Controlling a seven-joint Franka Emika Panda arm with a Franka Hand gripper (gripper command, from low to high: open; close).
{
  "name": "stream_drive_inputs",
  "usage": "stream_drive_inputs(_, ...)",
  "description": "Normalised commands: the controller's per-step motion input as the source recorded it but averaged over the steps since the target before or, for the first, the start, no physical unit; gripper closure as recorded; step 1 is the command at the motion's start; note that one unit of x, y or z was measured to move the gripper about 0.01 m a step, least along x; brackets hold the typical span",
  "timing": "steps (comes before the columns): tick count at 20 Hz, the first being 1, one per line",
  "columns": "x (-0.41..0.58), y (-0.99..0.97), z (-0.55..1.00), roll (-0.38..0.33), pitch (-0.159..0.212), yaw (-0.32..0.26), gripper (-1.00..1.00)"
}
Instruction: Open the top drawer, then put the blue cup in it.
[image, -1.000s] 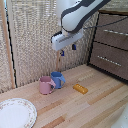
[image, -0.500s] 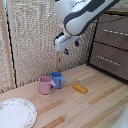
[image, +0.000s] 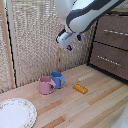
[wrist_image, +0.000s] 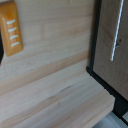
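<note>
The robot arm is hanging above the wooden table (image: 95, 102), with its gripper (image: 65, 44) well up in the air, in front of the pale curtain (image: 35, 35) and to the exterior view's left of the dresser. The gripper is holding nothing; it is open.

The top drawer (image: 112, 31) is sitting at the exterior view's right, a dark-brown front with a thin silver bar handle (image: 115, 32), and its front is lying flush with the dresser, not pulled out. A similar lower drawer (image: 106, 60) is sitting beneath it.

The blue cup (image: 58, 79) is standing upright on the table near the curtain, below the gripper and well apart from the drawers. The pink mug (image: 46, 85) is standing just beside it, on the exterior view's left, seemingly touching it. A small orange block (image: 80, 88) is lying flat on the table near the blue cup, toward the exterior view's right. A white plate (image: 15, 112) with a patterned rim is resting at the table's near corner on the exterior view's left.

The wrist view is looking down on the table planks, the orange block and a dark drawer front with its silver bar.
</note>
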Motion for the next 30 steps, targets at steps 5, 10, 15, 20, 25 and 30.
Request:
stream_drive_inputs(5,-0.153,-0.2,0.0,-0.375,-0.044,0.138,-1.0)
stream_drive_inputs(10,-0.149,-0.2,0.0,-0.375,-0.059,0.145,-1.0)
stream_drive_inputs(15,-0.089,-0.19,0.0,-0.375,-0.057,0.131,-1.0)
stream_drive_inputs(20,-0.071,-0.33,0.0,-0.375,-0.004,0.049,-1.0)
stream_drive_inputs(25,-0.081,-0.55,0.0,-0.348,0.028,-0.006,-1.0)
stream_drive_inputs(30,0.0,-0.67,0.04,-0.263,0.006,-0.025,-1.0)
